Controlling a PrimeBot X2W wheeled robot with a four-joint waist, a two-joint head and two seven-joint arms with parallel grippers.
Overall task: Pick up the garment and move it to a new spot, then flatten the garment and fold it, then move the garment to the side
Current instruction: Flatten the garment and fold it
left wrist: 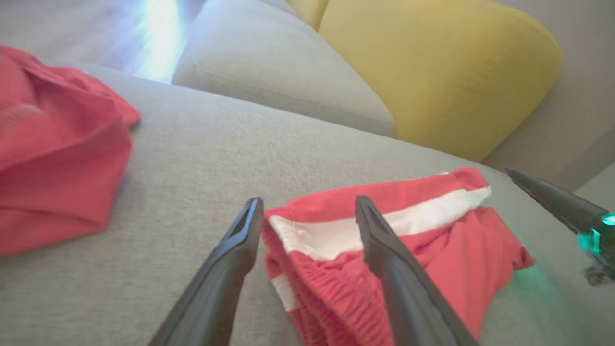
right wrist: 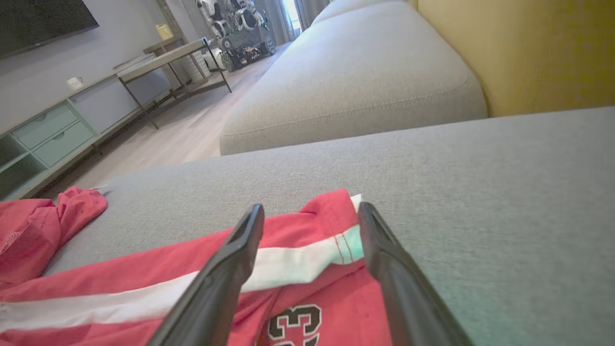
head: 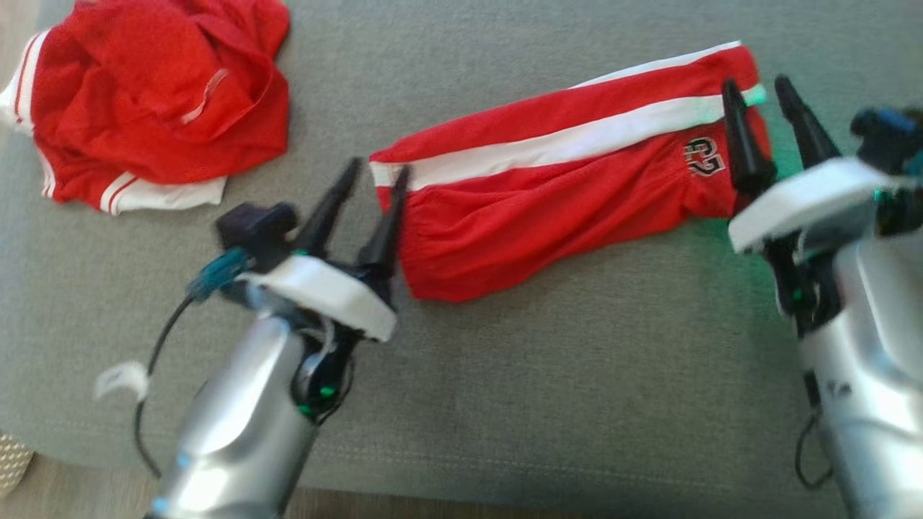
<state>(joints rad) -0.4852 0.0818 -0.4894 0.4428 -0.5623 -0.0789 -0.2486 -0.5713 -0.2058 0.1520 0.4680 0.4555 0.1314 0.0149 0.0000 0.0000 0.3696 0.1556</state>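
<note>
Far left: crumpled red mesh garment with white trim [head: 159, 101], heaped at the far corner of the grey fabric sofa seat [head: 577, 375]. Nothing is touching it.

Left tool [head: 376, 176]: fingers spread, holding nothing. In the left wrist view the elastic waistband corner sits between the fingers but isn't pinched.

Centre to right: folded red mesh shorts with a white side stripe [head: 548, 194]. They lie flat on the seat, long axis running left-right, well apart from the heap. They look folded lengthwise, number print facing up near the right end.

Right tool [head: 757, 90]: also spread and empty, with its tips over the hem end of the stripe.

My read is that the fold is in place and the next fold or the move to the side isn't started.

Risks from here:
- The left tool could close on the top waistband layer only. The lower layer then hangs and the fold opens on lift.
- The mesh looks slick and thin. A shallow pinch at either end could slip mid-carry.
- If the two arms lift or travel unevenly, the shorts twist or sag in the middle and the stack shears.
- Moving it leftward risks dragging it into the heap, so go right or toward the near edge.
- If the tips press into the soft seat on the way down, the cloth bunches before the grasp.
</note>
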